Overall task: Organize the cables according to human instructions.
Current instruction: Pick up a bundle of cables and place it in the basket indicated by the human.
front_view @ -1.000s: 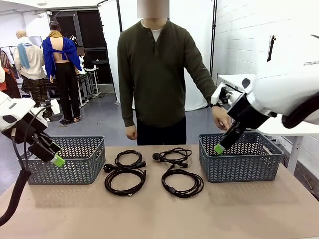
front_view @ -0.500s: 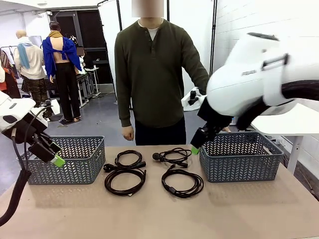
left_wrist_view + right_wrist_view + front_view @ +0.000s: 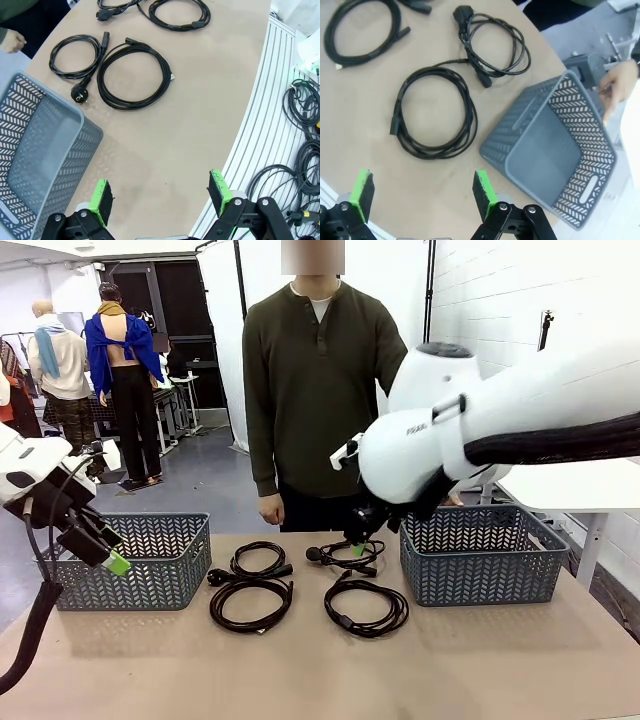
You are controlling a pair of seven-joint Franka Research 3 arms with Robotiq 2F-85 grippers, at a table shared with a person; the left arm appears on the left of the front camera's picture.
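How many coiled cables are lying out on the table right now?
4, all on the table between the left basket and right basket: far-left cable, near-left cable, far-right cable, near-right cable. No more seem hidden.

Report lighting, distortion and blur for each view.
Front view: even room light, soft shadows under the cables, right arm looming large near the lens. Left wrist view: wide-angle lens bows the table edge into a curve. Right wrist view: same bowing; the basket looks skewed, the person's hand slightly soft.
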